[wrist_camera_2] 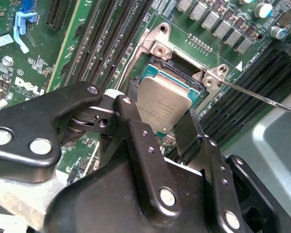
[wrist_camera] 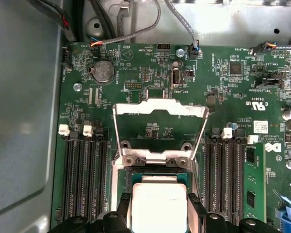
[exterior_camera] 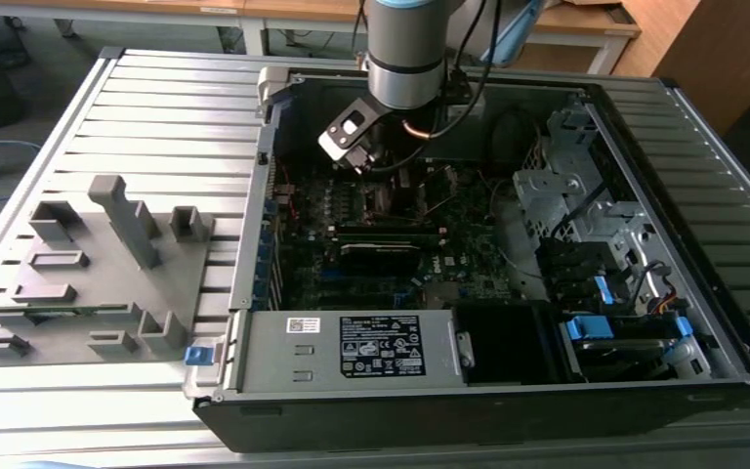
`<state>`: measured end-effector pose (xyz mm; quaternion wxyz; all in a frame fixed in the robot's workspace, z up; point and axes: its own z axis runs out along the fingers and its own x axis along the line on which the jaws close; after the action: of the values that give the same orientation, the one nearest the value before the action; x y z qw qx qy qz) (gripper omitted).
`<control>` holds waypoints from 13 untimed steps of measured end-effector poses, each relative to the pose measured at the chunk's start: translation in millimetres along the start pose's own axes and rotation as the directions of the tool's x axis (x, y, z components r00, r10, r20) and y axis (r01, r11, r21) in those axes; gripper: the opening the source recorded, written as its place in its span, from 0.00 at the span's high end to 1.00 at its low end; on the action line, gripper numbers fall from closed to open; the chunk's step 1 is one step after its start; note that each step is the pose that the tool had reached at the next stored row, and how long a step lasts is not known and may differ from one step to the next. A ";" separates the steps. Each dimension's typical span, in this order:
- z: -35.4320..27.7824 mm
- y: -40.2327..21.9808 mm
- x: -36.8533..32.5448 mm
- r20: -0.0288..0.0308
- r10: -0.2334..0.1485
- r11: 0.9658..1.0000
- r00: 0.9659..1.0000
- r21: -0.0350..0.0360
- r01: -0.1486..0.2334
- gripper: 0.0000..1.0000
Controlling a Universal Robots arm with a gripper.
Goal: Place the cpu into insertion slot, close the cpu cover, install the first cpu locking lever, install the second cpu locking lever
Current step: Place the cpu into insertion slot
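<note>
Status: gripper [wrist_camera_2: 160,116] fingers [wrist_camera_2: 131,121] clamped on the flat square grey-metal cpu [wrist_camera_2: 164,104], which sits tilted just over the small dark silver-rimmed insertion slot [wrist_camera_2: 182,73]; contact unclear. Thin silver hinged cpu cover [wrist_camera: 157,108] flipped open, beyond the slot. Long black memory slots [wrist_camera: 82,174] flank the slot on the green motherboard [wrist_camera: 223,87].

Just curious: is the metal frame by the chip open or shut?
Open: the metal frame lies flipped back, clear of the chip.
</note>
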<state>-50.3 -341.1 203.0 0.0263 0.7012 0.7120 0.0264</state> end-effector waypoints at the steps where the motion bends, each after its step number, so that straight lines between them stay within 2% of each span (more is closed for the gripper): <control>1: 0.3 -0.1 0.0 0.000 0.000 1.000 1.000 0.000 0.000 0.46; 10: 2.2 -0.5 1.4 -0.006 0.000 1.000 1.000 0.000 0.000 0.46; 13: 3.8 -0.6 1.6 -0.005 0.002 1.000 1.000 0.000 -0.002 0.46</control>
<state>-50.7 -339.5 199.3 0.0244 0.7016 0.7115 0.0283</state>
